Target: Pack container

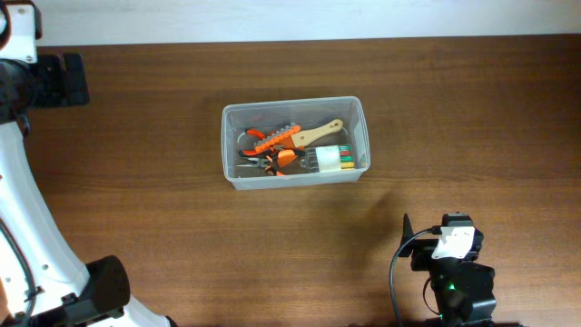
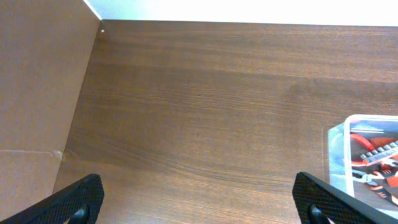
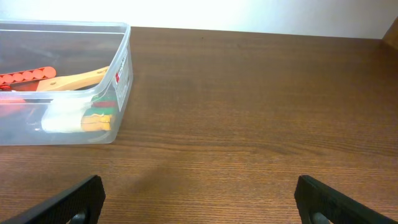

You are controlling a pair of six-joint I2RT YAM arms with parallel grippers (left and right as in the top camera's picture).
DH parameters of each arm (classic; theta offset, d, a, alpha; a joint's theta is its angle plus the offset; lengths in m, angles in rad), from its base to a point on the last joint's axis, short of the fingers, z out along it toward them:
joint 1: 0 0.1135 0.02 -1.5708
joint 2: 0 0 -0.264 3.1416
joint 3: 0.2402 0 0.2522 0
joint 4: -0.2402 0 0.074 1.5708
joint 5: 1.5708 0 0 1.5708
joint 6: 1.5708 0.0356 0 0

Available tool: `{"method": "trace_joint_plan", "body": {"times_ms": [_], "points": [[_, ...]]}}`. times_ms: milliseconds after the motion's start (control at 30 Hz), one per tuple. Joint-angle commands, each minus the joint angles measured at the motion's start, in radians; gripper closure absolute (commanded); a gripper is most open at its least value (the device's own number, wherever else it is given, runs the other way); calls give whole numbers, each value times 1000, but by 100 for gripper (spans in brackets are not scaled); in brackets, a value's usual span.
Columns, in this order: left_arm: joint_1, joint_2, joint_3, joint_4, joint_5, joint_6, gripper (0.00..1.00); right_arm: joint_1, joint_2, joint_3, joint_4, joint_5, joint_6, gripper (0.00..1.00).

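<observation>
The container (image 1: 227,154) is a clear plastic tub in the middle of the table. It holds orange tools (image 1: 272,141), a wooden-handled tool (image 1: 320,133) and a white piece with coloured stripes (image 1: 334,160). In the right wrist view the container (image 3: 122,74) is at the far left. In the left wrist view one corner of it (image 2: 339,146) shows at the right. My left gripper (image 2: 196,186) is open and empty over bare wood, left of the container. My right gripper (image 3: 199,186) is open and empty, in front of and to the right of the container.
The left arm (image 1: 27,209) stands along the table's left side and the right arm (image 1: 454,272) at the front right. A brown panel (image 2: 37,93) borders the table on the left in the left wrist view. A white wall runs along the far edge.
</observation>
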Motion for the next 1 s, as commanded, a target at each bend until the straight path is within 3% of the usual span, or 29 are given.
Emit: {"method": "trace_joint_plan", "body": {"times_ms": [0, 133, 200, 433, 533, 767, 967], "points": [[-19, -68, -56, -1, 8, -13, 1, -5, -10, -8, 0, 19, 5, 1], [-79, -232, -297, 27, -43, 15, 1, -5, -10, -7, 0, 19, 5, 2], [-108, -332, -446, 143, -101, 50, 1, -5, -10, -8, 0, 19, 5, 2], [-247, -785, -1077, 805, -99, 51, 1, -5, -10, -8, 0, 19, 5, 2], [-288, -965, -1336, 1012, -99, 51, 1, -5, -10, -8, 0, 19, 5, 2], [-297, -1338, -1846, 1181, -99, 51, 1, -5, -10, -8, 0, 19, 5, 2], [-317, -1542, -2148, 1320, -99, 51, 1, -5, -10, -8, 0, 19, 5, 2]]}}
